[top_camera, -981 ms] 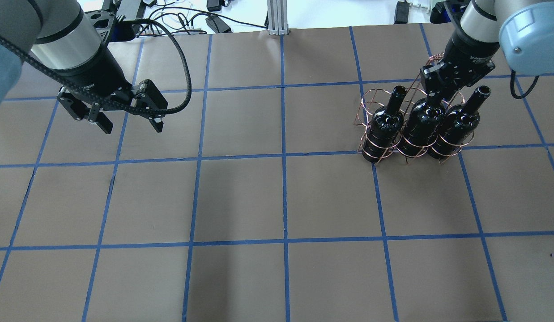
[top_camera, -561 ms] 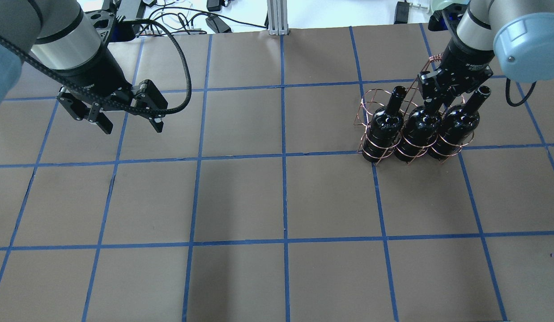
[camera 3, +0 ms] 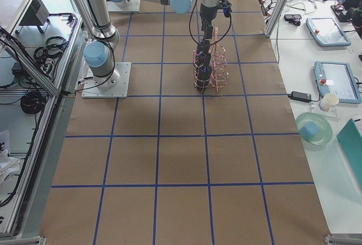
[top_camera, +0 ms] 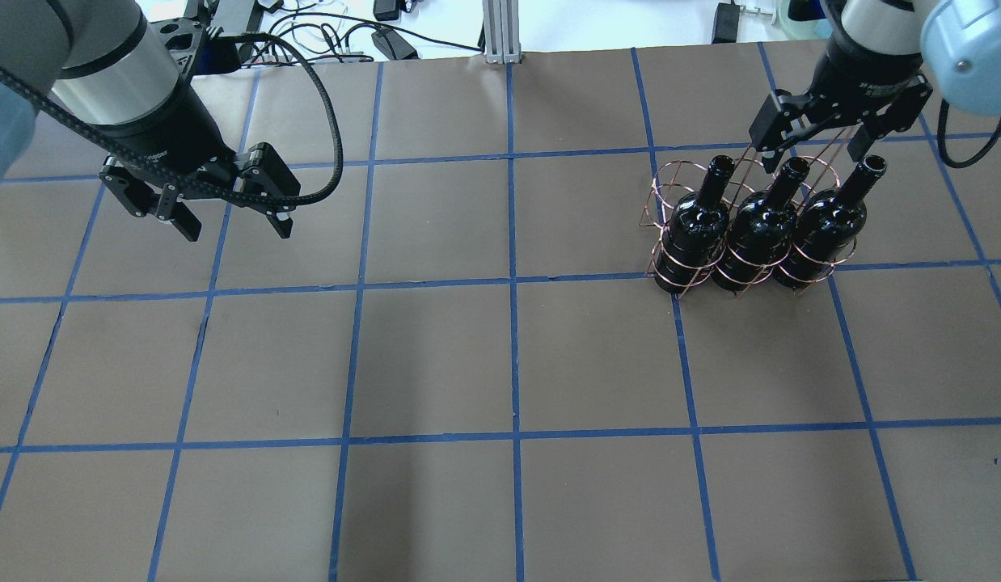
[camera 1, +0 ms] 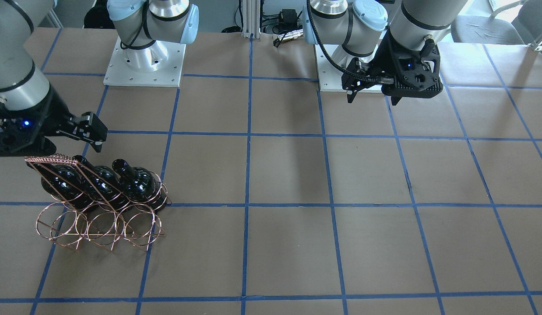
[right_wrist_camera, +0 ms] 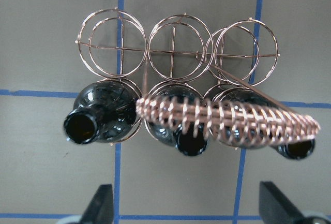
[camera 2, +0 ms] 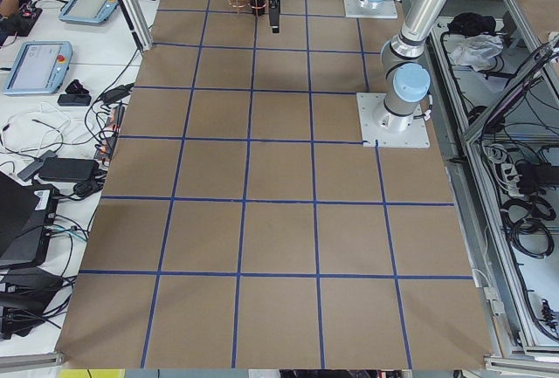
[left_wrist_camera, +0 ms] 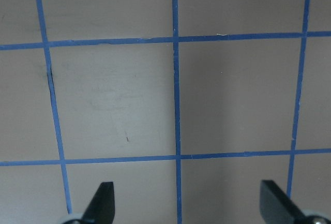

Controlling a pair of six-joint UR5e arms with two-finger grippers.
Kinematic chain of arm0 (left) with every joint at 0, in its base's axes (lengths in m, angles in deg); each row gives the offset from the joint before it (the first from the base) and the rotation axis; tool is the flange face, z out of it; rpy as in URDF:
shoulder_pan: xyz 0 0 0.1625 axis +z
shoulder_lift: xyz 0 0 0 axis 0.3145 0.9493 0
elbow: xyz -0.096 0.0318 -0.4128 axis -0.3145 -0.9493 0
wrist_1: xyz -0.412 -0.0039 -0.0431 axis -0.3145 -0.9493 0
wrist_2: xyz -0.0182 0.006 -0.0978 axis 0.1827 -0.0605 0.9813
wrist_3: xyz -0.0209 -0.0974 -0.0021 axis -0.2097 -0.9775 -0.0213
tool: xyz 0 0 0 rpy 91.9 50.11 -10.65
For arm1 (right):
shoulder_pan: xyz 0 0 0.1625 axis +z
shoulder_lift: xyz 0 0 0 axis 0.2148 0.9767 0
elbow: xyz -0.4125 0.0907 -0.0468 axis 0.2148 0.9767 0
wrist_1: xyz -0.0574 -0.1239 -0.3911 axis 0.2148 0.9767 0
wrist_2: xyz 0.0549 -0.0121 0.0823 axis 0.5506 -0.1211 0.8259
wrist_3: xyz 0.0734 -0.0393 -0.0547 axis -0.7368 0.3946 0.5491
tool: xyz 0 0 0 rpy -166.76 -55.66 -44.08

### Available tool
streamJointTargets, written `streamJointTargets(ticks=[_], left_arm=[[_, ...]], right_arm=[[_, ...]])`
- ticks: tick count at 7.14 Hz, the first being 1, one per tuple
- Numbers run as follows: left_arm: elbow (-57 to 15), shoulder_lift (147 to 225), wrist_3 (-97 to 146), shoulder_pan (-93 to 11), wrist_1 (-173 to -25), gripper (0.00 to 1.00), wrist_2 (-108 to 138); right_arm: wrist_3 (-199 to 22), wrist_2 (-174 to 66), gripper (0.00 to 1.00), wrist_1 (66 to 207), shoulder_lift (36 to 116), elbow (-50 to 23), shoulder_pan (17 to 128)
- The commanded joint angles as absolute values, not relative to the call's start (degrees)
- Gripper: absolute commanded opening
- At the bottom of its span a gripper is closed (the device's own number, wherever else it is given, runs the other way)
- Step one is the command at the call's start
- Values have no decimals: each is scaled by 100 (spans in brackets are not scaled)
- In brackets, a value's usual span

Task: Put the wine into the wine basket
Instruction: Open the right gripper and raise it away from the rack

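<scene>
1. Copper wire makes up the wine basket (top_camera: 667,187), two rows of three rings under a coil-wrapped handle (right_wrist_camera: 227,118), standing on the brown paper table (top_camera: 508,364) with its blue tape grid
2. Dark glass bottles fill the basket's row on the robot's side, necks up: the left bottle (top_camera: 696,225), the middle bottle (top_camera: 758,230) and the right bottle (top_camera: 820,226), bodies just beside one another. The basket's other row (right_wrist_camera: 173,53) shows as open rings
3. Above the basket hangs the right gripper (top_camera: 809,145), over the handle and the middle bottle's mouth. Its jaws are spread wide with nothing between them. In the wrist view both fingertips (right_wrist_camera: 103,203) stand clear of wire and glass
4. Well apart from the basket, far to its left, the left gripper (top_camera: 235,228) hovers with its jaws just as wide and nothing held. Only bare paper and tape lines lie under its fingertips (left_wrist_camera: 103,203)
5. Left of the basket and on its robot side the paper runs bare and broad. The table's far edge lies near behind the basket, with cables (top_camera: 371,32) beyond that edge
</scene>
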State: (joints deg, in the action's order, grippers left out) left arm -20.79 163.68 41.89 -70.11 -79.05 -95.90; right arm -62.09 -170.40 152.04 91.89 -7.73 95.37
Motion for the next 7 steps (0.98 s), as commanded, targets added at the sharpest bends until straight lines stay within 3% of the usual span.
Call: streamJointTargets(ticks=[1,4,7], left_arm=[[-2078,16368,4190,-7000,-7901,100,-9590],[-2069,16368,4190,-6974,-7883,100,-9590],[-2078,16368,4190,-6974,-7892,100,-9590]], right_arm=[[-7135,-17030,100,14299,9761,-351,10035],[-8565,-17013,100,14172,9906,-325,11259],[-7906,-16480,100,14556,9879,-325,10771]])
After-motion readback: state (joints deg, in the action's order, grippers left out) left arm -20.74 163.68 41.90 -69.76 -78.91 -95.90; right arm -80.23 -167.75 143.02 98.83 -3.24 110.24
